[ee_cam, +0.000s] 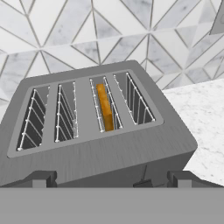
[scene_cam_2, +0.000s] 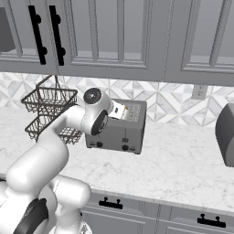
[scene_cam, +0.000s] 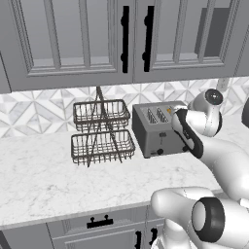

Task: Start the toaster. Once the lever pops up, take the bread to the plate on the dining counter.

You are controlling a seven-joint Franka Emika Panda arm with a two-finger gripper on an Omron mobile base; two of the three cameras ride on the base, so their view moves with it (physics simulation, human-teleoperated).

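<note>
The arm hung over the toaster (ee_cam: 100, 144), gripper (ee_cam: 111, 180) spread wide and empty; a wire rack (scene_cam: 101, 132) stood at its 9 o'clock.

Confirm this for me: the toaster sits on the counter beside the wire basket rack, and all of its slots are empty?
Not quite. The toaster sits beside the wire basket rack, but one slot holds the bread, seen edge-on in the hand view; the other slots are empty.

Toaster (ee_cam: 100, 144): boxy grey metal, upright, directly below the gripper (ee_cam: 109, 179). Bread (ee_cam: 104, 107): orange-brown slice, sunk in one slot.
</note>
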